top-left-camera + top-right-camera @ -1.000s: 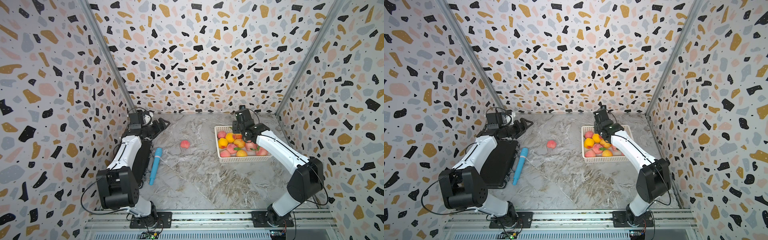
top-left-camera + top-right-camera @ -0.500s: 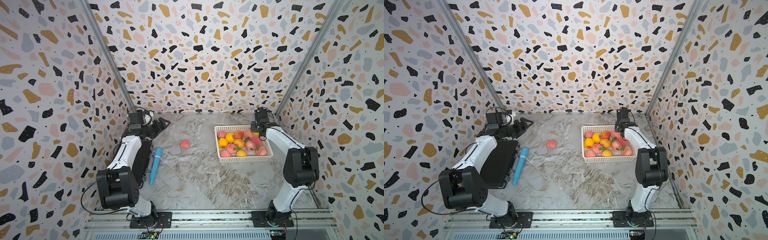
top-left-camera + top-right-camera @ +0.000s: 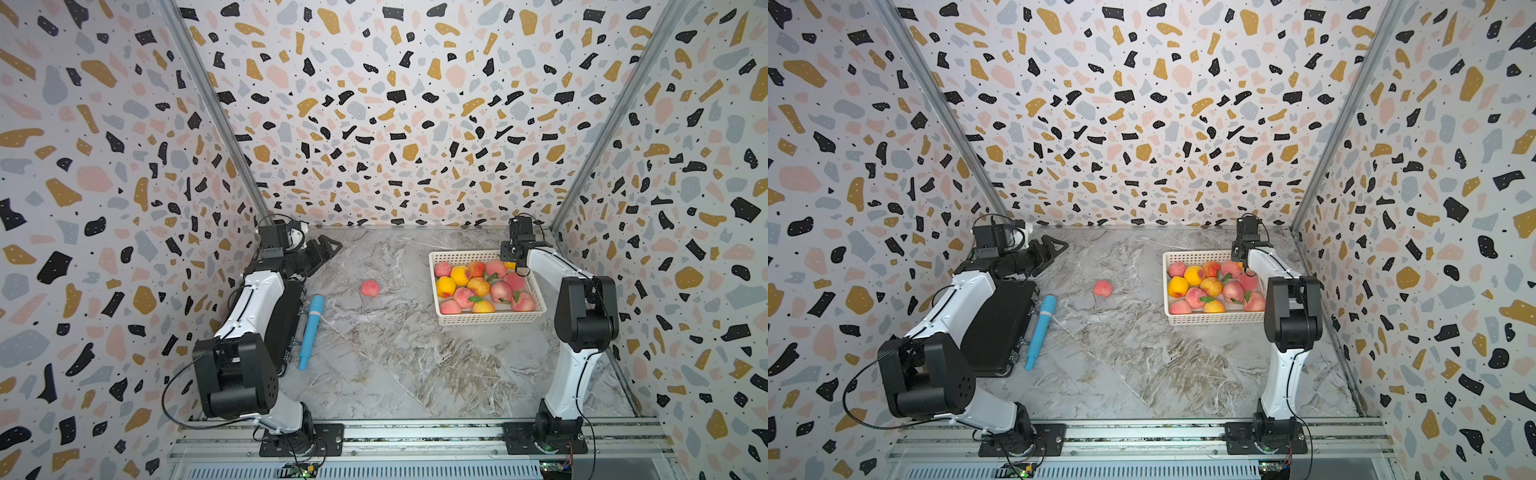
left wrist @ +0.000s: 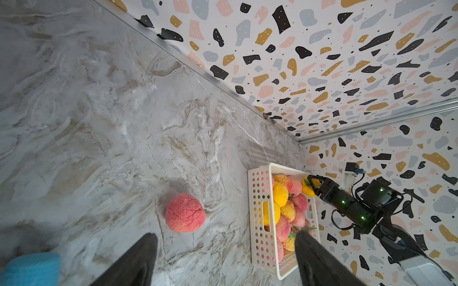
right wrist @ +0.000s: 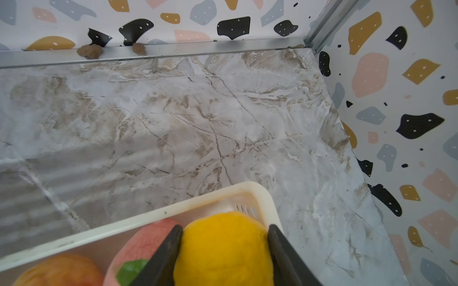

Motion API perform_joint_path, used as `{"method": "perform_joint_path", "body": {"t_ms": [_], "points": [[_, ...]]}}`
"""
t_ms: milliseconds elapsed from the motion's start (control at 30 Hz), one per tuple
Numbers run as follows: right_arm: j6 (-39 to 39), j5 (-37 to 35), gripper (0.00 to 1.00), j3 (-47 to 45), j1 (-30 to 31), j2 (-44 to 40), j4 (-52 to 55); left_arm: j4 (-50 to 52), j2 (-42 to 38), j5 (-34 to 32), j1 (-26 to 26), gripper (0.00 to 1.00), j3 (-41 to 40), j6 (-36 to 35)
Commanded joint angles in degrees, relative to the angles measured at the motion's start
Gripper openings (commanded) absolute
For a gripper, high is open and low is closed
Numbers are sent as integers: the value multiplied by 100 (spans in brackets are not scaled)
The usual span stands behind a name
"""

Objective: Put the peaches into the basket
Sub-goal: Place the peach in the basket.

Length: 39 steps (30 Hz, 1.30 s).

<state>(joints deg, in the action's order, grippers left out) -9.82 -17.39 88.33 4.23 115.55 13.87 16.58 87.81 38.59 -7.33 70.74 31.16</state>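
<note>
Hovering at the far right corner of the white perforated plastic basket, the right gripper is clamped on a round yellow-orange peach, one black finger on either flank. The fruit sits inside the line of the basket's rim. Whether it already rests on the basket floor or still hangs above it cannot be told.

A second ago this arm stretched across to the basket's far side, near the middle. Now it has swung to the far right corner, and its elbow stands folded upright beside the basket's right wall. Judging from that, the carry is over and the peach is at its drop spot, so release looks like the step in hand.

About a dozen pink-red and yellow-orange peaches, some with green leaves, already fill the basket.

One wrinkled pink-red peach still lies on the grey marbled counter, well to the left of the basket and apart from everything else. The left gripper has hardly moved. It hangs farther left of the basket than that peach, its jaws apart and empty, aimed toward the fruit. That peach seems to be the last piece outstanding, so the task is close to done.

A blue cylindrical tool and a flat black box lie farther left again, away from the work.
</note>
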Motion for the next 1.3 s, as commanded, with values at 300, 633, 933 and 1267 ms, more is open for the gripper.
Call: {"method": "perform_joint_path", "body": {"t_ms": [300, 633, 933, 1267], "points": [[-238, 168, 60, -132, -126, 10, -128, -112, 35, 44, 48, 87, -16, -65], [-257, 163, 73, -114, -124, -427, -97, -41, 39, 13, 109, 87, 19, -134], [-364, 218, 75, -491, -128, -1095, -164, 21, 39, -25, 143, 87, 52, -185], [-640, 489, 45, -956, -184, -979, -348, 99, 27, -86, 206, 87, 82, -259]]}}
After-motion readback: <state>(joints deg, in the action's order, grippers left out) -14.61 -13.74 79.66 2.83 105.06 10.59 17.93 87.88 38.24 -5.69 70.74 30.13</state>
